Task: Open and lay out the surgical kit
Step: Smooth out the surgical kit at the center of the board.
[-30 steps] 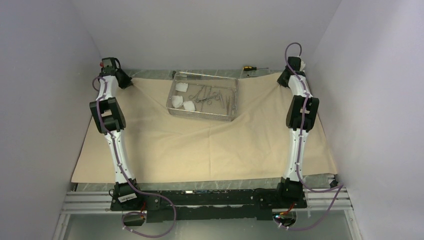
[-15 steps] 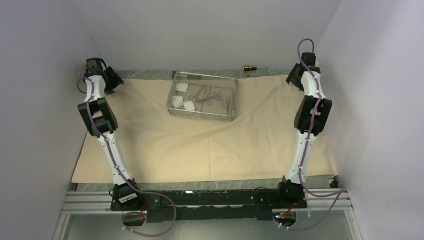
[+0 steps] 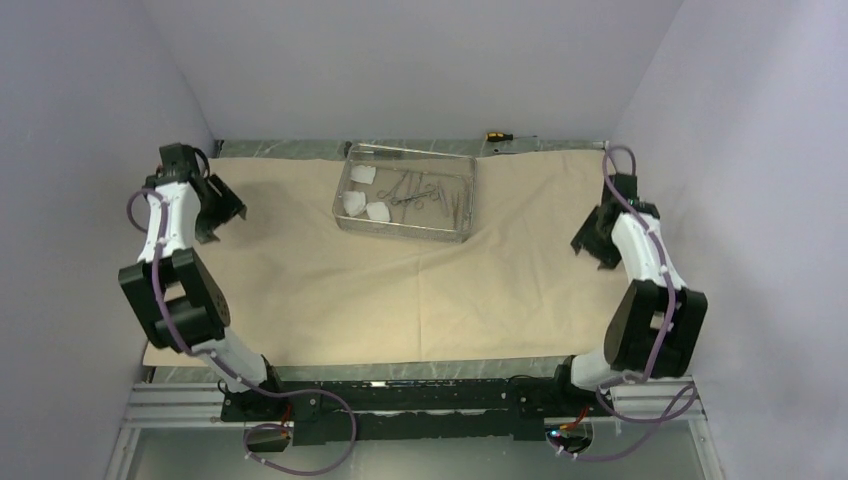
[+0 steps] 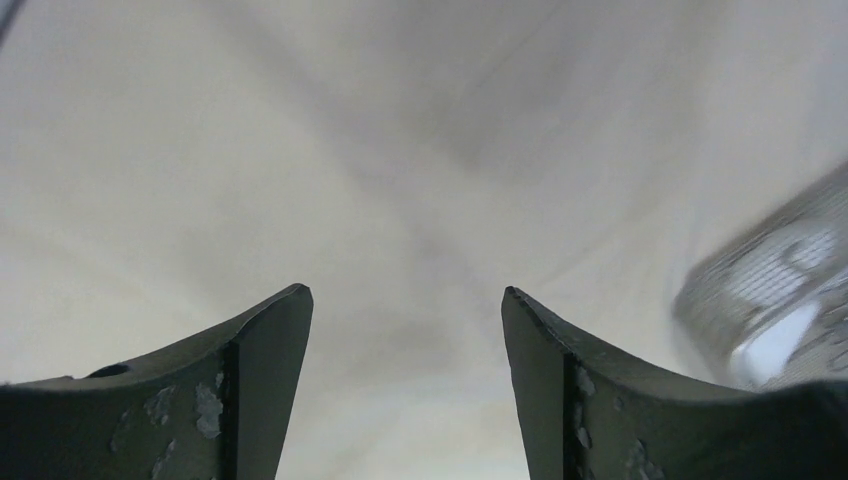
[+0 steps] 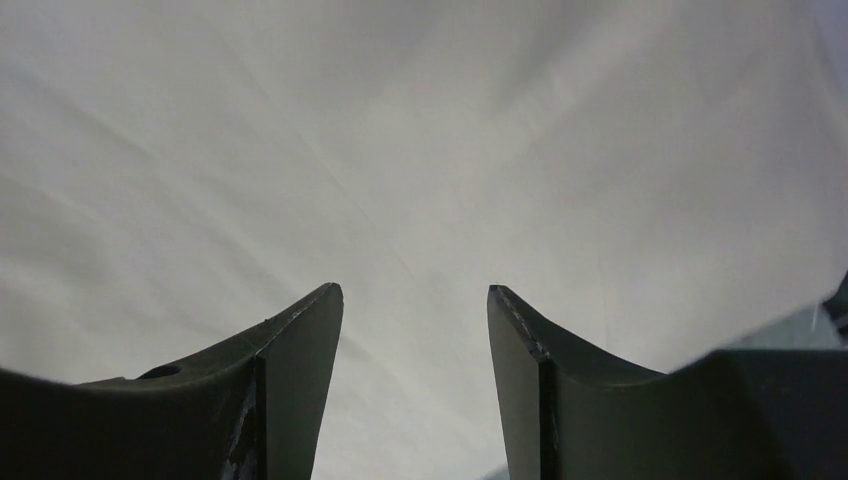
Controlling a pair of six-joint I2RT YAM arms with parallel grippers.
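The wrap cloth (image 3: pixel 400 290) lies spread open over nearly the whole surface (image 3: pixel 400 368), with a few soft creases fanning out from the tray. It looks limp and light. A pull on it would likely bunch it and drag whatever sits on it, so any smoothing belongs at a free edge or corner.

The wire-mesh tray (image 3: pixel 400 232) stands on the cloth at the far middle, with everything inside it. It is stiff and probably the heaviest piece, best taken by the rim of a short side and kept level so the contents do not slide.

The left gripper (image 4: pixel 406 292) hovers over bare cloth to the left of the tray, jaws apart and empty. The right gripper (image 5: pixel 414 288) hangs over the cloth's right side, well apart from the tray, likewise spread and empty.

The clamps (image 3: pixel 415 190) lie tangled mid-tray. Being slick steel, they would be safest pinched across the shanks. The tweezers (image 3: pixel 455 200) lie flat toward the right wall, thin and hard to get under. The gauze pads (image 3: pixel 355 203) sit at the left end, soft, near weightless and easily crushed.
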